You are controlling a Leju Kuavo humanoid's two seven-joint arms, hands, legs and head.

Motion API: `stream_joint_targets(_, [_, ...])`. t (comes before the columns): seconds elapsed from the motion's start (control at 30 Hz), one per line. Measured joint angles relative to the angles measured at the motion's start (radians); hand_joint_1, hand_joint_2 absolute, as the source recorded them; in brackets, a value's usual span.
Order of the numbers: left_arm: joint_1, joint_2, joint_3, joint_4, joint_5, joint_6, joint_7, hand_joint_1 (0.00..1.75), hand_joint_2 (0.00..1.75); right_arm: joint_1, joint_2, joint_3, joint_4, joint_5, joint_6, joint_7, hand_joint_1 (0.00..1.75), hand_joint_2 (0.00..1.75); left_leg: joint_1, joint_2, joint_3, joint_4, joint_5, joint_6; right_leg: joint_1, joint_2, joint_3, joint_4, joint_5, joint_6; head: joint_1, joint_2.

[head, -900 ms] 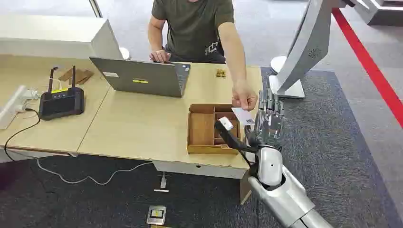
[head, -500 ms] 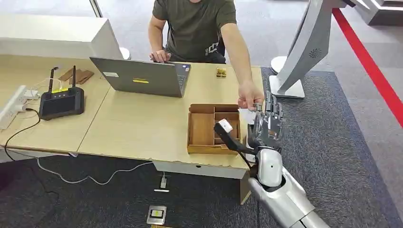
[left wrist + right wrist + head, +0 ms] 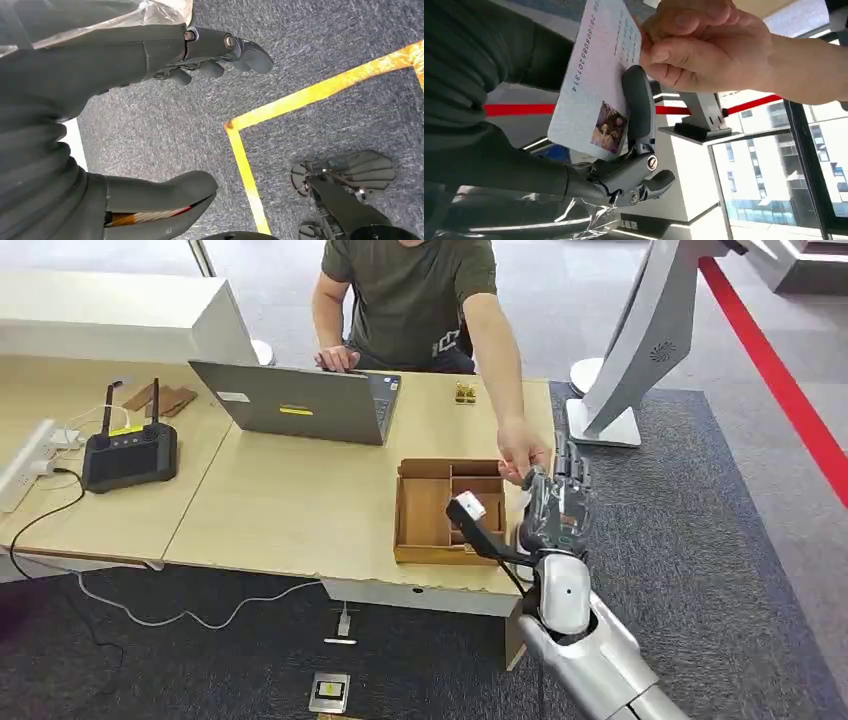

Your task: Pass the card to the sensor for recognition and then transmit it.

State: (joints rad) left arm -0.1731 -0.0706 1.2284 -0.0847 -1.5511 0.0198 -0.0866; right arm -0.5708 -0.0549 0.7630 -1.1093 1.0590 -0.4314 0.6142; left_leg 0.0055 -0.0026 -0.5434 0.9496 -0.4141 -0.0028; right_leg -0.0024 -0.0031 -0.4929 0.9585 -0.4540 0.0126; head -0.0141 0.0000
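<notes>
Card (image 3: 594, 85) now in right hand (image 3: 556, 508), photo-side visible.

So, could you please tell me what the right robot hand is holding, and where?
The white printed card, one finger across its face; the person's hand grips its far end.

We see a smooth, glossy plastic card (image 3: 594, 90), a matt wooden tray (image 3: 425, 512) on the pale wood-grain bench (image 3: 290, 500), and rough grey carpet (image 3: 700, 540).

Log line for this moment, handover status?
phase: card handover | card: between right hand fingers, person's hand pinching it | left hand: open, over carpet
</notes>
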Motion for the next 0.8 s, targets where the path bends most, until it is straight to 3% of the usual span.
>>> stream_joint_targets(0.3, [0.005,-0.001,0.001,0.000,0.002,0.007,-0.003,0.00,1.75,0.001,0.015,0.000,0.002,0.000,-0.007,-0.039,1.75,1.75,0.000,0.000,0.000,0.000,0.000,0.000,0.000,0.000,0.000,0.000,0.000,0.000,0.000,0.000])
stream_joint_targets(0.57, [0.021,0.000,0.009,0.000,0.002,0.019,-0.021,0.00,1.75,0.046,0.026,0.000,-0.055,-0.016,-0.124,-0.143,1.75,1.75,0.000,0.000,0.000,0.000,0.000,0.000,0.000,0.000,0.000,0.000,0.000,0.000,0.000,0.000])
stream_joint_targets(0.8, [0.031,0.007,0.029,-0.001,0.001,0.014,-0.021,0.00,1.75,0.108,0.018,-0.023,-0.105,-0.072,-0.100,-0.245,1.75,1.75,0.000,0.000,0.000,0.000,0.000,0.000,0.000,0.000,0.000,0.000,0.000,0.000,0.000,0.000])
